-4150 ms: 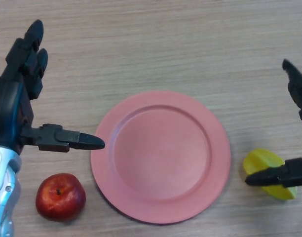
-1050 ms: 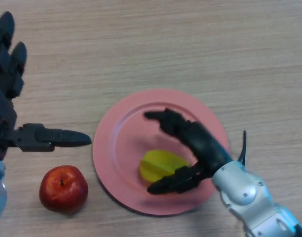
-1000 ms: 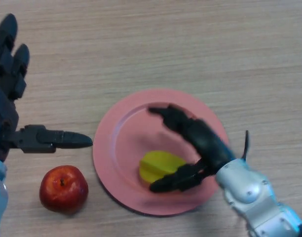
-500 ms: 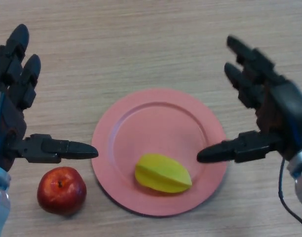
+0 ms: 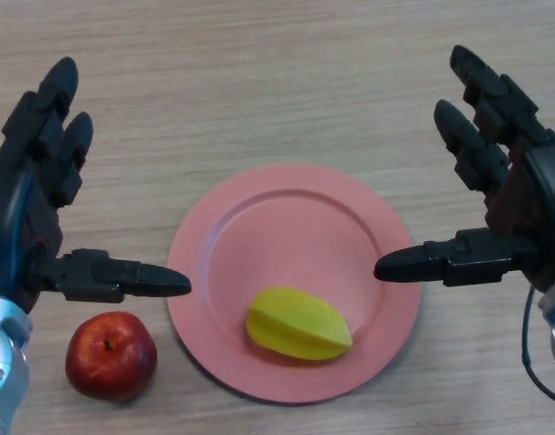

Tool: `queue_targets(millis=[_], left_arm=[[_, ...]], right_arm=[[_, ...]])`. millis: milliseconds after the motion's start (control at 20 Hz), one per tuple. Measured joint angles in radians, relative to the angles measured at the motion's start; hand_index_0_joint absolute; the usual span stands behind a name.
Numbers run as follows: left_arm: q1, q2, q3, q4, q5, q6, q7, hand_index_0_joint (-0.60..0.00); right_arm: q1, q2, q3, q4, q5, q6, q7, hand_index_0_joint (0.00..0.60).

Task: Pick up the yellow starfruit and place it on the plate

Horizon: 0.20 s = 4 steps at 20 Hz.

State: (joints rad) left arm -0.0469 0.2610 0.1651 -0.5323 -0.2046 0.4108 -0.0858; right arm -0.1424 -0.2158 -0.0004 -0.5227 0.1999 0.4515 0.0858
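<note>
Already the ridged yellow starfruit (image 5: 298,323) lies lengthwise across the round pink plate (image 5: 287,217), low-left of the nearer right hand (image 5: 511,204); both it and the left hand (image 5: 28,213) are spread, empty.

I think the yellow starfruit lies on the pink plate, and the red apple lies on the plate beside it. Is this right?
Not quite. The yellow starfruit does lie on the pink plate, but the red apple sits on the table, left of the plate, not on it. The head view shows this.

Bright even light, soft faint shadows
</note>
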Motion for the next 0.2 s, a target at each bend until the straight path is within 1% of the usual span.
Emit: queue_targets(millis=[50, 150, 200], left_arm=[[-0.001, 0.001, 0.000, 0.000, 0.000, 0.000, 0.000, 0.000], [-0.005, 0.004, 0.001, 0.000, 0.000, 0.000, 0.000, 0.000], [-0.007, 0.004, 0.004, 0.000, 0.000, 0.000, 0.000, 0.000]], right_arm=[[0.000, -0.001, 0.000, -0.001, 0.000, 0.000, 0.002, 0.000], [0.012, -0.019, -0.005, -0.009, 0.000, 0.000, 0.041, 0.000], [0.023, -0.019, -0.006, -0.010, 0.000, 0.000, 0.054, 0.000]])
